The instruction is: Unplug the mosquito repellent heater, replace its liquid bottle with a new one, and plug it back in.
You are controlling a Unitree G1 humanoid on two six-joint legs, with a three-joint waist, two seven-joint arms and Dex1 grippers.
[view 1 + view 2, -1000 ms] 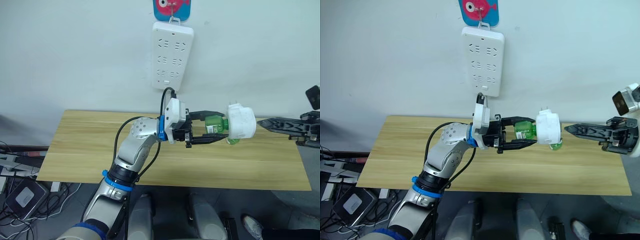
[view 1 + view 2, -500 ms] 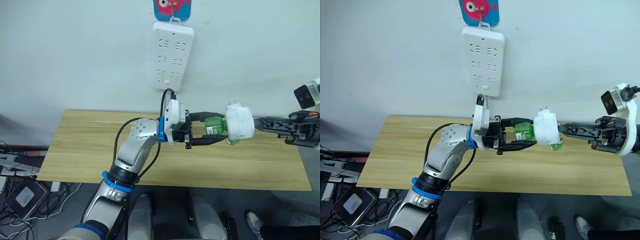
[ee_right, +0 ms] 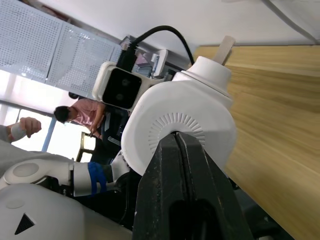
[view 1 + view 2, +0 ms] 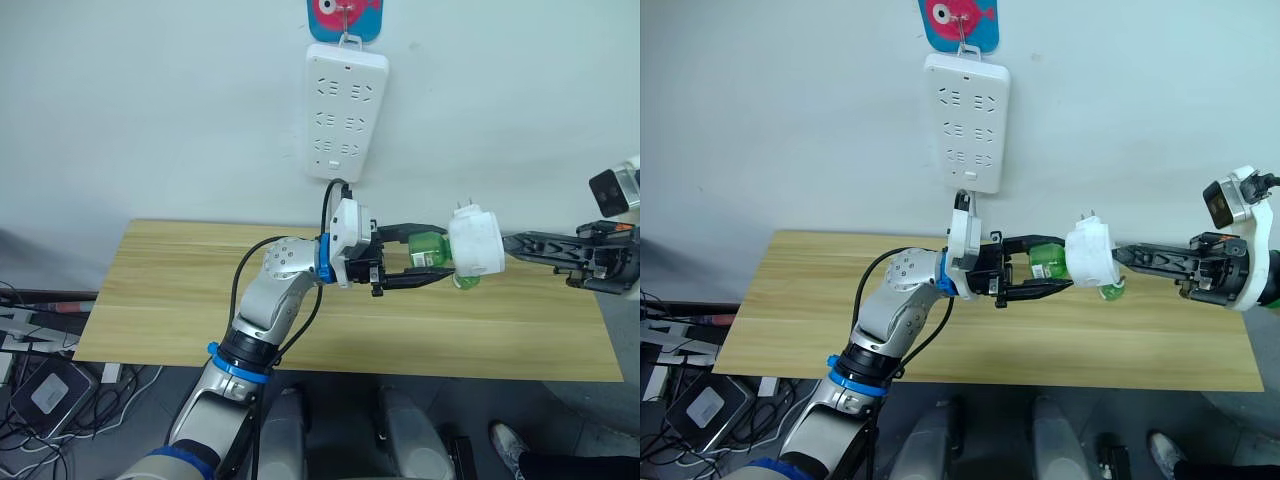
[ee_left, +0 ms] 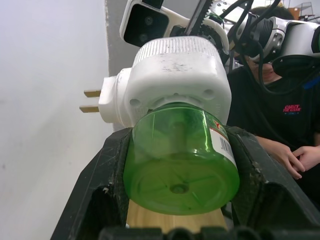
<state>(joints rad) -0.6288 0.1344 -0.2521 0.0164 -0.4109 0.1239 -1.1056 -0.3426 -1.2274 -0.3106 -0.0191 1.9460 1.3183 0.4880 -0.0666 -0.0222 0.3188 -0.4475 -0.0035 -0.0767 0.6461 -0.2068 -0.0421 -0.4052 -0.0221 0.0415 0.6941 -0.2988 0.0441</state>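
The small white rounded plastic mosquito repellent heater (image 4: 473, 241), its green translucent liquid bottle (image 4: 431, 249) attached, is held in the air above the wooden table (image 4: 160, 300), near its far edge. The left gripper (image 4: 425, 257) has its fingers clamped on the bottle. The right gripper (image 4: 510, 243), fingers pressed together, touches the heater's right side.

- Left arm, silver with blue rings, rises from the lower left; its black two-fingered left hand (image 4: 425, 262) at frame centre clamps a green bottle.
- Right hand (image 4: 1120, 256) reaches in from the right edge, fingers pressed together.
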